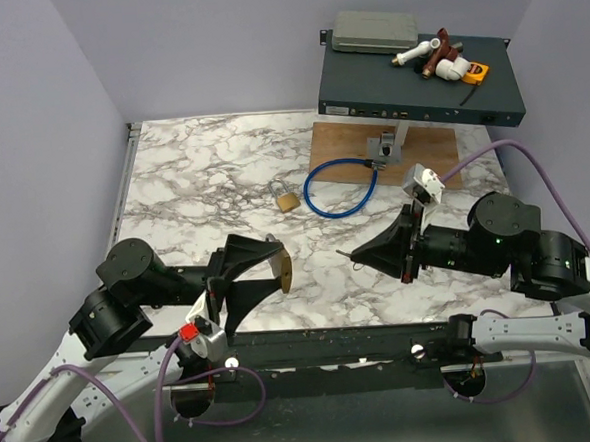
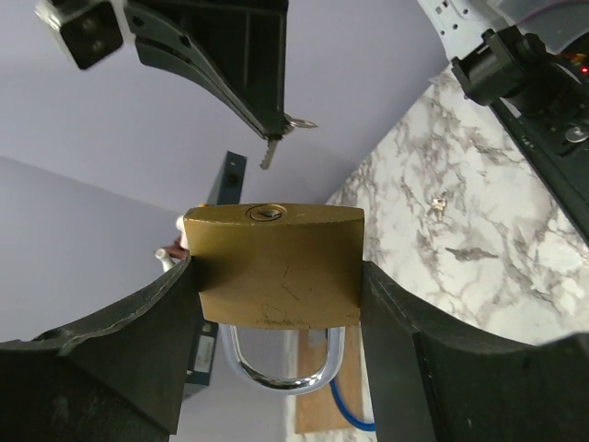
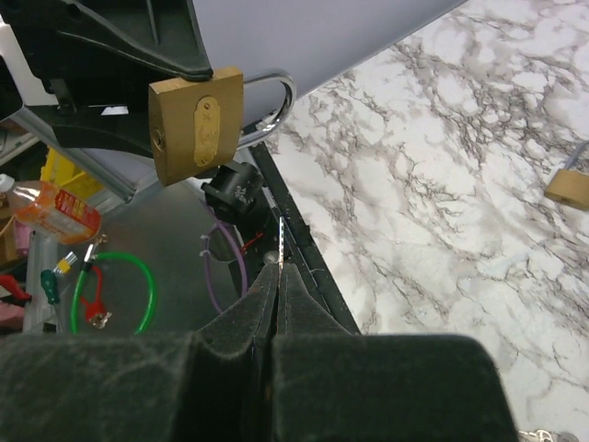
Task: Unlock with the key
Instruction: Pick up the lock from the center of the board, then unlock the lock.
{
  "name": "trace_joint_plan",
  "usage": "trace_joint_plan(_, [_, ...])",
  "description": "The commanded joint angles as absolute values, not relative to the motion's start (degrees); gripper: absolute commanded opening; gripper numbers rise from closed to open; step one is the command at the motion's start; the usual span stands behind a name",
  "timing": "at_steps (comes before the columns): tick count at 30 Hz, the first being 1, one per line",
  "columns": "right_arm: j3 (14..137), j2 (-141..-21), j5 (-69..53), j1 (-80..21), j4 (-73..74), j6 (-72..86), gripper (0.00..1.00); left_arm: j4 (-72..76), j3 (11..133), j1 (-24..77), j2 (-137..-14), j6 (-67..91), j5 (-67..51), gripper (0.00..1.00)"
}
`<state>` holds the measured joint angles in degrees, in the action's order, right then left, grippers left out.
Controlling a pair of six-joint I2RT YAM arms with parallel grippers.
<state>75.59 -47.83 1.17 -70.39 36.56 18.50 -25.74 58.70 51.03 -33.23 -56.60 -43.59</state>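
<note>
Over table (image 1: 192, 177), toward its near edge: padlock (image 2: 272, 267) clamped in part-spread left gripper (image 1: 278, 267), key (image 3: 279, 238) pinched in closed right gripper (image 3: 276, 273), apart from keyhole (image 2: 266, 214). Aligning, by the look; next, swing tip onto keyhole, match blade to it, ease in. From left wrist, keyhole seen at a steep slant; from right wrist, key's tip aimed past padlock's side.

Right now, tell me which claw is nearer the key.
Right. The right claw is shut on the key, its blade poking out ahead. The left claw grips a brass padlock, apart from the key, keyhole facing it.
</note>
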Motion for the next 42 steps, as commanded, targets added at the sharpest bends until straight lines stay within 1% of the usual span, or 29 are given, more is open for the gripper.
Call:
trace_joint_plan(1, [77.7,-49.3,-4.2,-70.1,35.9,16.5,0.01,-16.9,58.2,51.4,-31.0,-62.6,-47.5,0.00])
trace_joint_plan(11, [80.6,-52.4,-7.6,-70.2,36.0,16.0,0.01,-16.0,56.7,51.7,-30.6,-66.5,-45.6,0.00])
trace_joint_plan(15, [81.3,-53.1,-8.3,-70.2,36.0,16.0,0.01,-16.8,55.6,51.9,-31.2,-68.8,-41.8,0.00])
trace_joint_plan(18, [81.0,-53.8,-7.9,-70.2,35.6,15.9,0.01,-16.6,55.4,52.5,-32.6,-68.6,-33.9,0.00])
trace_joint_plan(22, [80.0,-54.9,-6.1,-70.2,34.9,15.1,0.01,-14.6,54.2,53.1,-35.6,-70.6,-20.0,0.00])
trace_joint_plan(25, [80.1,-56.0,-3.7,-70.2,34.7,14.8,0.01,-13.0,53.6,53.5,-36.5,-72.0,-13.8,0.00])
trace_joint_plan(31, [82.1,-58.9,-0.2,-70.2,34.3,14.9,0.01,-13.0,52.6,54.2,-35.6,-73.9,-11.4,0.00])
trace_joint_plan(35, [82.4,-60.5,4.5,-70.2,34.3,14.7,0.01,-15.1,54.0,54.4,-36.0,-73.5,-10.3,0.00])
trace_joint_plan(42, [82.1,-63.0,6.7,-70.2,31.5,13.9,0.01,-18.8,55.5,54.7,-35.9,-74.7,-11.8,0.00])
